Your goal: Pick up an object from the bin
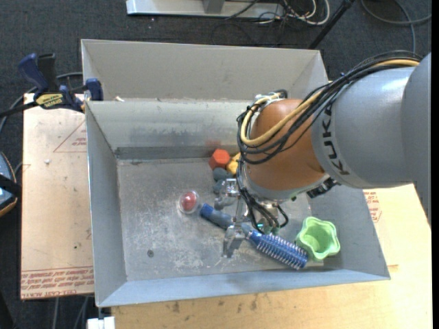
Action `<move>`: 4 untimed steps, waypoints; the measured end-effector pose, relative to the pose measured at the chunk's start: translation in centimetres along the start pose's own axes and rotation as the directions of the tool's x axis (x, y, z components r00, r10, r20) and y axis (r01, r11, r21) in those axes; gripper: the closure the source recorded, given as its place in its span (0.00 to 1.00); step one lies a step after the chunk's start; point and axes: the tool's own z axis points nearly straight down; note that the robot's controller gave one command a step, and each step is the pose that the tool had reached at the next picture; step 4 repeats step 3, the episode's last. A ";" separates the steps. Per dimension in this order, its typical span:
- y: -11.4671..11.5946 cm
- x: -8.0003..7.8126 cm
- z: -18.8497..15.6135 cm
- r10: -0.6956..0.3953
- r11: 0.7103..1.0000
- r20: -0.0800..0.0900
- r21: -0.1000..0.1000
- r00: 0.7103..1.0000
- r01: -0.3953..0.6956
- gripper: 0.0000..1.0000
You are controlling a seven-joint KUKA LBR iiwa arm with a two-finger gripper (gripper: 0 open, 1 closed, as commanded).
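Observation:
My gripper (228,216) is low over the bin floor, right of the middle, and stands open. One metal fingertip (231,242) rests near the front and the other (225,190) further back. The handle of a blue hairbrush lies on the floor in the gap between them, touched by neither as far as I can see. The brush's bristle end (280,249) lies just right of the front finger. A small clear ball with a red core (188,201) sits to the left of the fingers.
A green flower-shaped cup (319,238) stands at the front right corner. An orange lump (220,158), a yellow piece (234,162) and a dark teal piece (219,175) cluster near the back wall, behind the gripper. The arm's orange cover and cables hang over the bin's right half.

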 end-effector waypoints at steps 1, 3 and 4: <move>-2.3 -5.0 6.2 -0.195 0.981 0.011 0.000 0.981 0.195 0.00; -2.9 -4.0 -9.0 -0.497 0.868 0.013 0.007 0.867 0.497 1.00; -2.9 -4.0 -9.0 -0.497 0.868 0.013 0.007 0.867 0.497 1.00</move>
